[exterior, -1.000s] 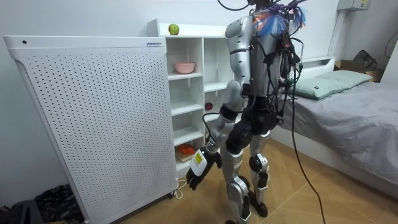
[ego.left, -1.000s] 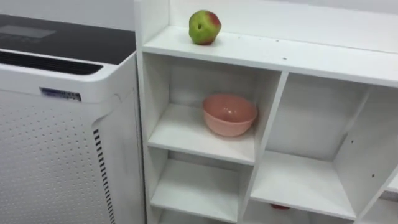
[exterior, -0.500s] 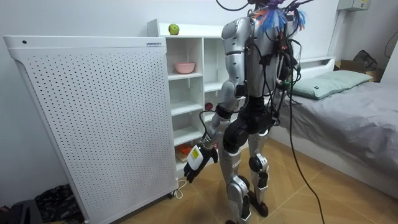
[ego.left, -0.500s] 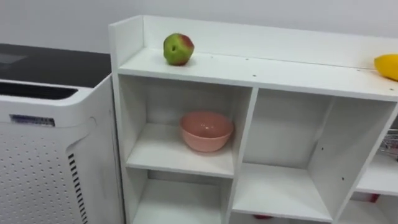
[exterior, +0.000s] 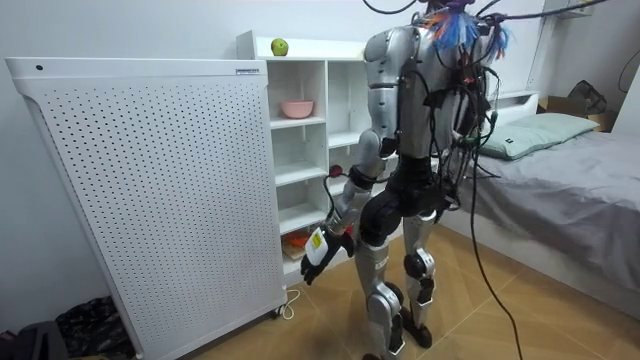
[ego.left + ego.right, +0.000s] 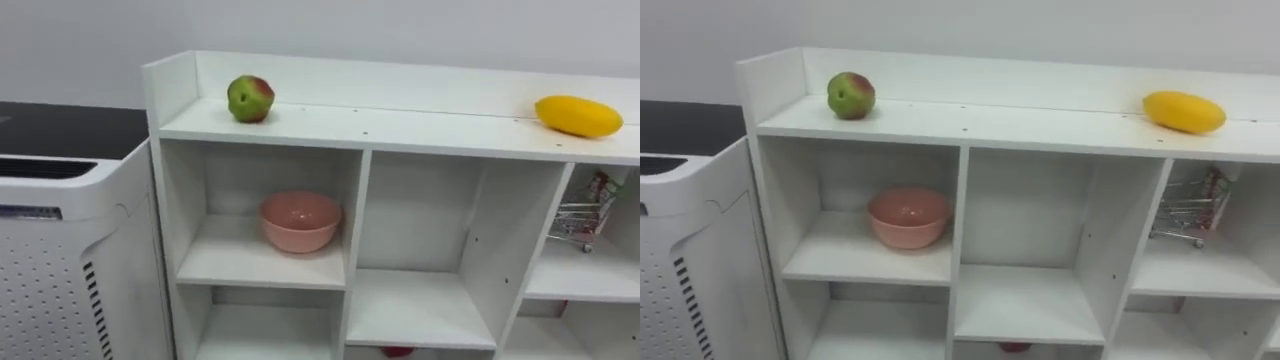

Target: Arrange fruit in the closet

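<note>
A green and red apple [image 6: 250, 99] rests at the left end of the white closet's top board [image 6: 400, 128]. Toward the right end of that board lies a yellow oval fruit [image 6: 578, 116]. Under the apple, a pink bowl [image 6: 300, 220] sits in the upper left compartment. In the room view I stand facing the closet [image 5: 300, 150]. My left hand [image 5: 315, 256] hangs low beside my thigh, fingers loose and holding nothing.
A tall white perforated appliance [image 5: 150, 190] stands against the closet's left side. A small wire basket [image 6: 585, 210] sits in the right compartment. Something red [image 6: 397, 351] peeks out low in the middle. A bed [image 5: 570, 170] is to my right.
My head camera has swung right, so the yellow fruit and the wire basket came into sight. My left hand swung a little nearer my leg.
</note>
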Robot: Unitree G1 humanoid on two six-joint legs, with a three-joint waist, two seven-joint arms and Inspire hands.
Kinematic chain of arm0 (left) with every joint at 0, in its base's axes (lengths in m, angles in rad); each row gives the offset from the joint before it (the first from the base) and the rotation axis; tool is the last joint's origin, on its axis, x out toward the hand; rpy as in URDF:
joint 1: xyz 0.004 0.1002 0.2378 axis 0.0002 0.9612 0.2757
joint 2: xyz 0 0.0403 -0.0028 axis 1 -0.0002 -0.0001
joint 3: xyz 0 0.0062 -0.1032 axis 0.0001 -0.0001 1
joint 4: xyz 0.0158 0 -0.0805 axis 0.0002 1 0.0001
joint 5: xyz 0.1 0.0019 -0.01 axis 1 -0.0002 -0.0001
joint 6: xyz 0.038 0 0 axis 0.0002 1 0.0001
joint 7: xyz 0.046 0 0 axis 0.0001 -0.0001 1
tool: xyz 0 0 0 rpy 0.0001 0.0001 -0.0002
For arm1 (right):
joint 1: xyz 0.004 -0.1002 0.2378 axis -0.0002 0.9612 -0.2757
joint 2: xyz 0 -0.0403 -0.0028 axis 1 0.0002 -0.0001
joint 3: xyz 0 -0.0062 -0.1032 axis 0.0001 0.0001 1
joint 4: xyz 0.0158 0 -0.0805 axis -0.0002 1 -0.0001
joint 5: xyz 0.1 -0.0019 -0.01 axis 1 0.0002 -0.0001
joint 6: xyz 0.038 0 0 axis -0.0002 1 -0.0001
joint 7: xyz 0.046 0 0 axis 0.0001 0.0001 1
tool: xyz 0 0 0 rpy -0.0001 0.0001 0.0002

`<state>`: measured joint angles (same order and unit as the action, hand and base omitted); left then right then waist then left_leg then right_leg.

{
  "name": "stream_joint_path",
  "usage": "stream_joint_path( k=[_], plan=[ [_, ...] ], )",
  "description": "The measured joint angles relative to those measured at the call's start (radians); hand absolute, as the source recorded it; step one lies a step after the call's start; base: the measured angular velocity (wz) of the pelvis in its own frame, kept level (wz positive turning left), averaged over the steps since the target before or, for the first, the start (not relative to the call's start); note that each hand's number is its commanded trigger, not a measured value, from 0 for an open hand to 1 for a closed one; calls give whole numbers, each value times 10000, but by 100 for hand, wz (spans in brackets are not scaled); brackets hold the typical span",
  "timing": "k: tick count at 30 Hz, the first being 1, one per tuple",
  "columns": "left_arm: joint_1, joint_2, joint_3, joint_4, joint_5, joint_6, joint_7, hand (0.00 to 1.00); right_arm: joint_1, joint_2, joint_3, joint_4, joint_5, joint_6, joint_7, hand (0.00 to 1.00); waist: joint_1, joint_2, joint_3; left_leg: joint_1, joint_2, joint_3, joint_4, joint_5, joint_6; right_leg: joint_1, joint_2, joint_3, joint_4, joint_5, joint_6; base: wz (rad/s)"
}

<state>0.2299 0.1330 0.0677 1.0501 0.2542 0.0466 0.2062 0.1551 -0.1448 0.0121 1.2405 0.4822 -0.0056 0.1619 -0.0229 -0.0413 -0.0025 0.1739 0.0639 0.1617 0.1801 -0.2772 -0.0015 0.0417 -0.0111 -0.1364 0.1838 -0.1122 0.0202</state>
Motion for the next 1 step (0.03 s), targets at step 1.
stream_joint_path(
  k=[1],
  plan=[
    [-6,6,-1,9,14,32,-35,0,-1,0,7,0,1,36,-1,0,-1,-11,3,3,2,22,-9,3,-1,33,5,7,2,11,0,-5]
  ],
)
